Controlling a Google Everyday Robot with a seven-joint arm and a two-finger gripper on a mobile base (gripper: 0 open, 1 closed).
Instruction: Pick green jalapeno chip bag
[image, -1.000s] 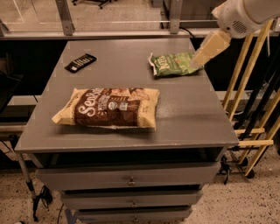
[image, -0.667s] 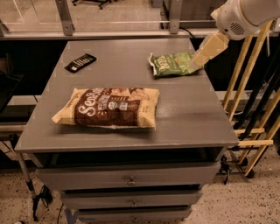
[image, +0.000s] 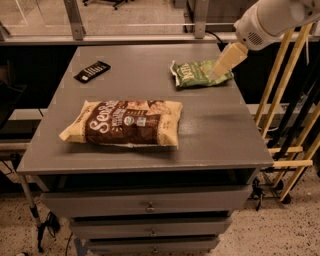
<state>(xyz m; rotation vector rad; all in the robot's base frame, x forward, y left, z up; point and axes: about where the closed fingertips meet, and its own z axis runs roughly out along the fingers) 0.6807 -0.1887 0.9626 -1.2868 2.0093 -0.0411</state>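
The green jalapeno chip bag lies flat at the far right of the grey table top, with pale lettering and white-edged ends. My gripper, cream-coloured, slants down from the white arm at the upper right. Its tip is at the bag's right end in my view; I cannot tell if it touches.
A larger brown-and-cream bag lies at the front left of the table. A black-wrapped snack bar lies at the far left. Wooden poles lean just right of the table. Drawers sit below the top.
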